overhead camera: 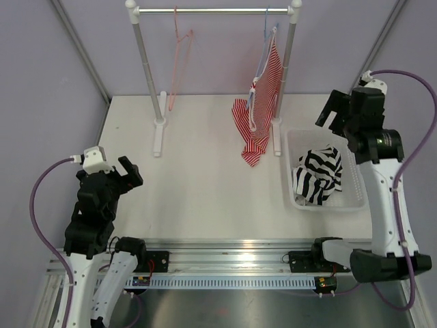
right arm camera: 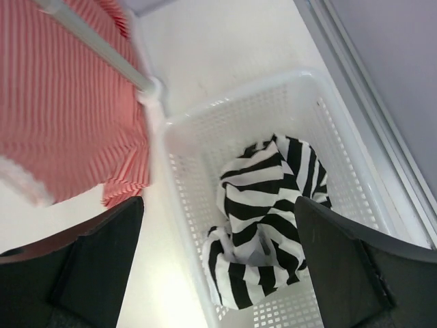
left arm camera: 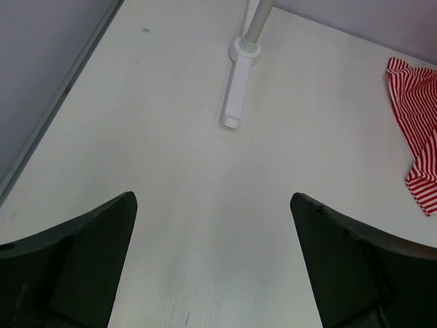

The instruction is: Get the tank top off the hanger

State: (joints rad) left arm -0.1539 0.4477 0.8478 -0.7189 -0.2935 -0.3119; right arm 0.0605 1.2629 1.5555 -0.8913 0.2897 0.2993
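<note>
Black-and-white stripes mark the tank top (right arm camera: 263, 225), crumpled in the white basket (right arm camera: 225, 102) and well apart from the pink hanger (overhead camera: 179, 68), which hangs bare on the rail (overhead camera: 218, 10). I judge it light, limp and easy to snag, so I'd pinch a bunched fold or a strap. My right gripper (right arm camera: 218, 203) hovers above the basket, jaws wide apart and holding nothing, and the left gripper (left arm camera: 213, 199) is equally spread over the table (left arm camera: 171, 137).

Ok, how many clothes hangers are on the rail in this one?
2. A thin pink wire hanger hangs empty toward the left of the metal rail; a light blue hanger hangs near the right end, carrying the red-and-white striped top. None seems hidden.
</note>
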